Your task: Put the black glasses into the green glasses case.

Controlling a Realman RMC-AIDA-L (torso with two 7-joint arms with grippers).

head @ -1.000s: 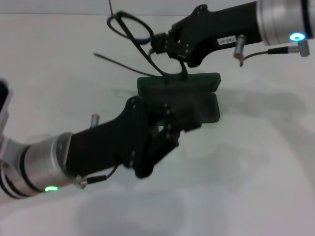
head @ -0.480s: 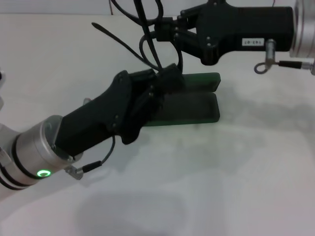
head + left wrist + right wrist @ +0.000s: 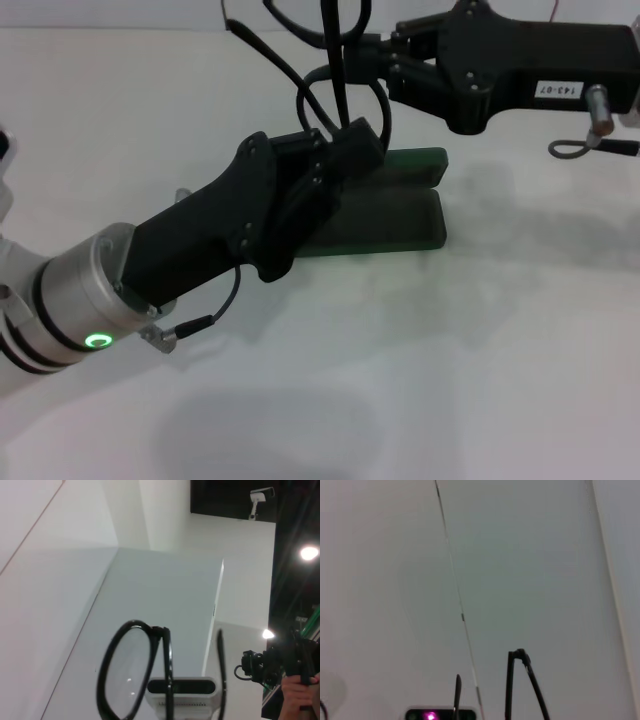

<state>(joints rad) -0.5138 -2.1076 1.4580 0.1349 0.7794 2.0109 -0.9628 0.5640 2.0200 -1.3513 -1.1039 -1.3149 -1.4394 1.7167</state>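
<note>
The black glasses hang in the air, held by my right gripper, which comes in from the upper right and is shut on their frame. The temple arms stick up and to the left. The green glasses case lies open on the table just below, with its lid standing up at the back. My left gripper reaches in from the lower left. It is right at the lower lens rim and covers the case's left end. The glasses also show close up in the left wrist view and the right wrist view.
The white table spreads around the case. My left arm crosses the front left of it. My right arm spans the back right.
My right gripper has moved to the right with the glasses, which now stand more upright. My left gripper has moved to the glasses' lower rim.
</note>
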